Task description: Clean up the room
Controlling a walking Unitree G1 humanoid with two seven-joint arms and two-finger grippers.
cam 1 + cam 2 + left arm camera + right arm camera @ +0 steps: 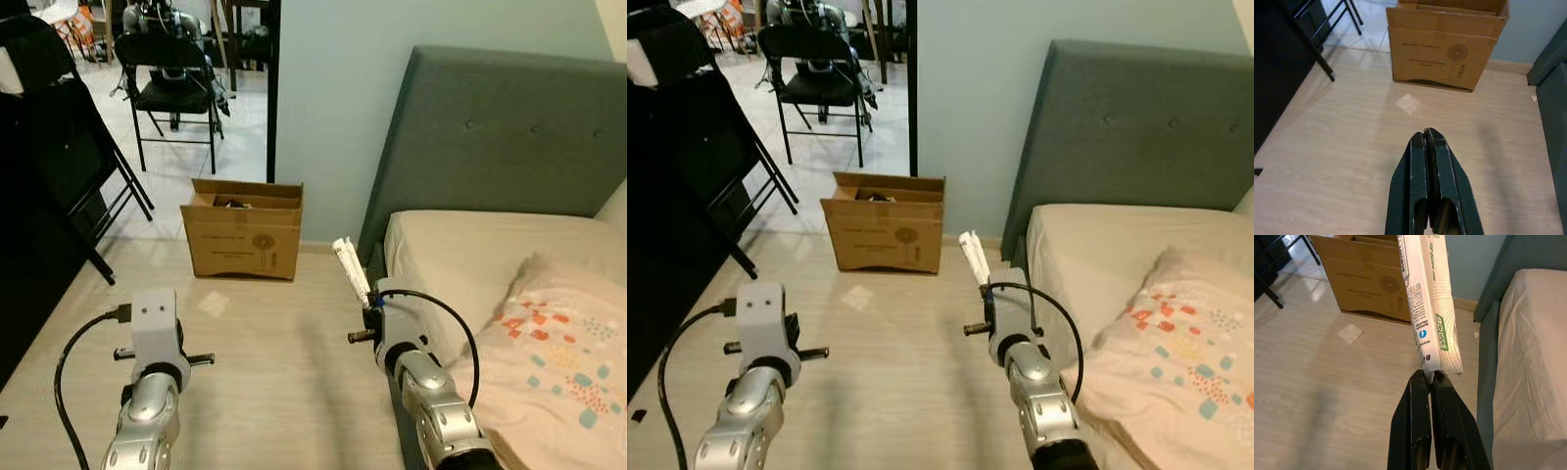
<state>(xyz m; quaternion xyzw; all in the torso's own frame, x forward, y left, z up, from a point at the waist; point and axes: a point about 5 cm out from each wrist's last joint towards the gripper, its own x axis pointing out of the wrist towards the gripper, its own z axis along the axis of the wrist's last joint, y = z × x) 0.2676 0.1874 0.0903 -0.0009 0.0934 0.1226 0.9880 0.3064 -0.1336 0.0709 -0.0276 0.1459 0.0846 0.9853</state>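
The right tool (1430, 374) is pinching a white printed packet (1430, 303) upright beside the bed (470, 255), short of the cardboard box (243, 230); the left tool (1430, 134) is pressed together, hovering over the floor (1342, 161).

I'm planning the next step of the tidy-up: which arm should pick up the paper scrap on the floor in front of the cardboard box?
Left. The left claw is shut on nothing, with the paper scrap ahead of it. The right claw is holding a white wrapper.
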